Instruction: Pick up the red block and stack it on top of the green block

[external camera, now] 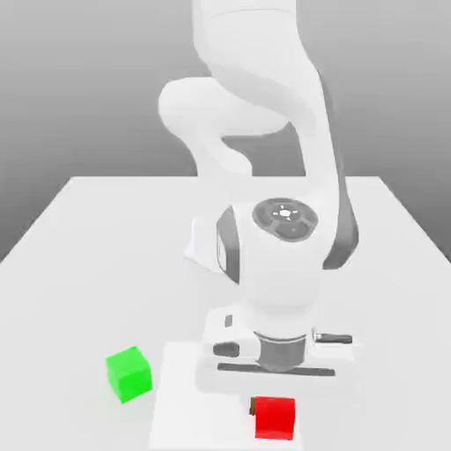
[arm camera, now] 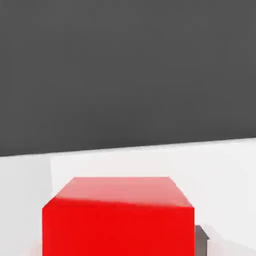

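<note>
Down low, the red block (external camera: 274, 417) is a plain glossy cube, well apart from the green block (external camera: 129, 373). The arm's hand (external camera: 280, 352) hides the gripper; its state I cannot tell.

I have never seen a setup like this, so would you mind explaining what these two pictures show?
This is a simulated robot arm, white and jointed, standing on a pale table. The exterior view looks at it from off the arm; the hand view comes from a camera on its hand. Two small cubes lie on the table: a green block toward the exterior view's left, and a red block just under the arm's hand, seen close up in the hand view. The blocks sit apart, nothing stacked. Whether the jaws grip the red block cannot be told.
</note>
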You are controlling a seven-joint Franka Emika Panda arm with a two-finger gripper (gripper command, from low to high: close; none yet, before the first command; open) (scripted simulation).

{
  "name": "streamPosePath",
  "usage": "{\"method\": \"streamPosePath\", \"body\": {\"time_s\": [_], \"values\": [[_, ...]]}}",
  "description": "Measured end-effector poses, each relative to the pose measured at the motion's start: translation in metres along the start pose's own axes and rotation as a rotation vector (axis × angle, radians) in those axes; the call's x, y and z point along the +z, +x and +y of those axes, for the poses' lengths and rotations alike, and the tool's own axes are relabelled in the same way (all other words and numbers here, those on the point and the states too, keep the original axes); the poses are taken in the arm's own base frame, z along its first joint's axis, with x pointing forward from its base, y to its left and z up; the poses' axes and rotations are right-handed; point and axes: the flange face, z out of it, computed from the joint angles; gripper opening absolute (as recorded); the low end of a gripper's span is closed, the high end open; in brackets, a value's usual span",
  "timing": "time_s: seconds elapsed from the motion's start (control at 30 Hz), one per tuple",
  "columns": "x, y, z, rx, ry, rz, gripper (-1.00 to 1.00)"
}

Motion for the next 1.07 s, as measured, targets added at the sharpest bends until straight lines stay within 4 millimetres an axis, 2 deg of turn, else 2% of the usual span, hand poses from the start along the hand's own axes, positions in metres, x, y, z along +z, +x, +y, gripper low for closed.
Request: {"method": "streamPosePath", "body": {"time_s": [0.1, 0.2, 0.47, 0.73, 0.8, 0.97, 1.0, 1.07], "values": [[-0.035, 0.0, 0.002, 0.006, 0.0, 0.0, -1.0], [-0.048, 0.018, 0.022, 0.182, 0.003, -0.003, -1.0], [-0.066, 0.073, 0.102, 0.783, 0.009, -0.009, -1.0], [-0.078, 0.104, 0.186, 1.375, 0.003, -0.002, -1.0], [-0.071, 0.107, 0.197, 1.461, 0.001, 0.002, -1.0], [-0.023, 0.106, 0.196, 1.476, 0.001, 0.003, -1.0], [-0.017, 0.105, 0.196, 1.476, 0.001, 0.002, 1.0], [-0.017, 0.105, 0.196, 1.476, 0.001, 0.002, 1.0]]}}
